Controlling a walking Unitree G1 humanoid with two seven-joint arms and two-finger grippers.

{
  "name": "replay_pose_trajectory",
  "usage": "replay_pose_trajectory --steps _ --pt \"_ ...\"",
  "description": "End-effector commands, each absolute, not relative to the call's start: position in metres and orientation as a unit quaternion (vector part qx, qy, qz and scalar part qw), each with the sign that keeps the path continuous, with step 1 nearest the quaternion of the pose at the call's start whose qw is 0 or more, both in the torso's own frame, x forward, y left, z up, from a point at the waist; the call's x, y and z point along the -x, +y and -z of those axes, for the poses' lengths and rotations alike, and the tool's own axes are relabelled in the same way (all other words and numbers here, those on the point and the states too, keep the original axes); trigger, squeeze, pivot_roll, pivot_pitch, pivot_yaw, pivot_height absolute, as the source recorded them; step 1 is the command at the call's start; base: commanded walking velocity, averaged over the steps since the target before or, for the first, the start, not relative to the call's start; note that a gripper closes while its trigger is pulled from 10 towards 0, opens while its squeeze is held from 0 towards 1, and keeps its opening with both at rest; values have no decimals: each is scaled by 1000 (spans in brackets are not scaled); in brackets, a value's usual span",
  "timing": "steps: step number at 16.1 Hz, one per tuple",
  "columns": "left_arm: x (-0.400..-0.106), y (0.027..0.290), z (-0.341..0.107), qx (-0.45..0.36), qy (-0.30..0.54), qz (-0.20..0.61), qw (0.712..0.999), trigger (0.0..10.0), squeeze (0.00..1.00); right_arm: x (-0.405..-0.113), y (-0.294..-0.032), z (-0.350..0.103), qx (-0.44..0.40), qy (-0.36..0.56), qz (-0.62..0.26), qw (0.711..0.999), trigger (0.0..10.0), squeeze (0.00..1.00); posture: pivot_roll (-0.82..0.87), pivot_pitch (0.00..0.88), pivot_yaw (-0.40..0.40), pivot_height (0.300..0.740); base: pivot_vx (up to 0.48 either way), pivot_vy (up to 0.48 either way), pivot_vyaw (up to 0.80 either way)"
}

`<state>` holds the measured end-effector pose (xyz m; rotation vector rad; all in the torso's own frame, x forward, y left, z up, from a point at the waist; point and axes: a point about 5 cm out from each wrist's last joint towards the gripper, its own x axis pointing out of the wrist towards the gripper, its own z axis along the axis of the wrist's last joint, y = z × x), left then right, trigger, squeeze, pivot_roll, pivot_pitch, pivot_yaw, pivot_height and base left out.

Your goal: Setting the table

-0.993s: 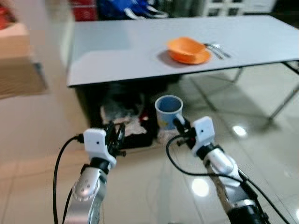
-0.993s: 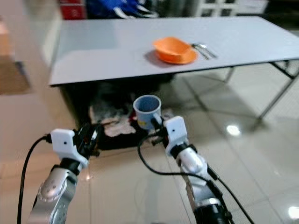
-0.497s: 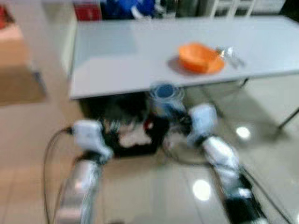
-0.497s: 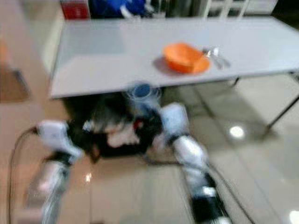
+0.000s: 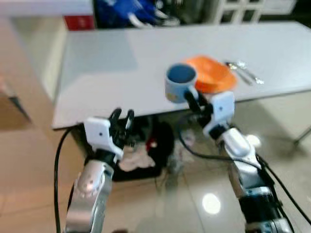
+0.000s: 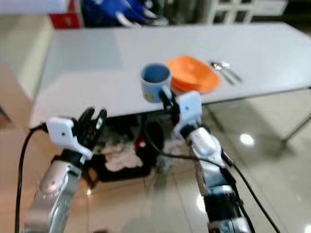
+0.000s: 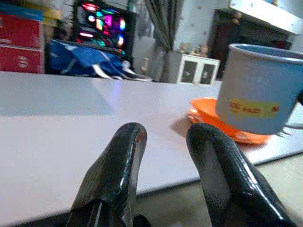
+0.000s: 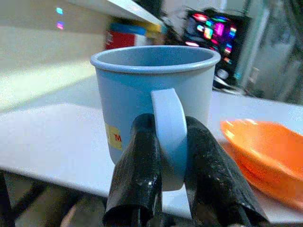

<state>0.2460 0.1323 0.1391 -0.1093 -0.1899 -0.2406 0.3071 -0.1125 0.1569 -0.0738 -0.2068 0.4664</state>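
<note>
Jaws: your right gripper [image 8: 163, 189] is clamped on the handle of the pale blue enamel mug [image 5: 180, 82], one black finger [image 8: 137, 165] on each side of the loop. The mug is held upright in the air above the near edge of the long grey surface [image 5: 121, 58], not touching it, with a yellow label on its side facing the left wrist camera.

Just beside the mug, on its far right side, you see the shallow orange plastic dish [image 5: 212, 75] resting on the surface. Metal cutlery [image 5: 244, 71] lies a little farther right of the dish, apart from it.

Your left gripper [image 7: 163, 170] hovers in front of the surface's near edge, well apart from the mug, its jaws parted and holding nothing.

Below the surface sits a dark bin [image 5: 141, 155] with crumpled white material in it, on a glossy tiled floor [image 5: 204, 194].
</note>
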Motion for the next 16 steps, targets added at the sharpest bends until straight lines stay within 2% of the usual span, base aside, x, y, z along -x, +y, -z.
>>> replay_pose_trajectory --steps 1,6,9,11,14,16 --pt "-246 135 -140 51 -91 120 987 10000 0 -306 -110 -157 37 -99 -232 967 10000 0 -112 37 -28 740 480 0 0" --pt "-246 136 -142 49 -92 119 987 10000 0 -306 -100 -154 68 -96 -260 958 10000 0 -107 39 -28 740 480 0 0" --pt "-244 143 -139 39 -84 114 989 10000 0 -306 -81 -156 80 -106 -290 948 10000 0 -102 40 -23 740 480 0 0" --pt "-245 144 -140 37 -84 110 990 10000 0 -311 -79 -155 78 -102 -272 954 10000 0 -99 43 -23 740 480 0 0" --pt "-244 142 -137 37 -73 110 991 10000 0 -319 -75 -143 117 -82 -236 961 10000 0 -97 47 -17 740 441 0 0" --pt "-242 141 -138 39 -72 115 990 10000 0 -327 -77 -140 90 -71 -182 977 10000 0 -87 55 -16 740 291 0 0"
